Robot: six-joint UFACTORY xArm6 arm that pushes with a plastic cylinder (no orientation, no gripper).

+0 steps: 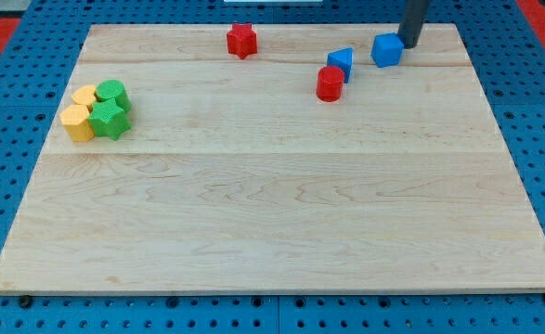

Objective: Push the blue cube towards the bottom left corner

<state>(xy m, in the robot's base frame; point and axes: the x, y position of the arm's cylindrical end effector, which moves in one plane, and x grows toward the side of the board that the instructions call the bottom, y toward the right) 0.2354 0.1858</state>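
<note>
The blue cube (387, 49) is being seen near the view's top right of the wooden surface (272, 213), just to the view's left of the tool (409, 44), a dark rod whose lower end appears to be touching the cube's right side. Nothing is being held by the tool, which is only a plain rod. Its upper part is being cut off by the view's top edge. The cube is being shown as a small bright blue block, slightly turned. A second blue block (341, 63) and a red cylinder (330, 83) are being seen down-left of it, touching each other.
</note>
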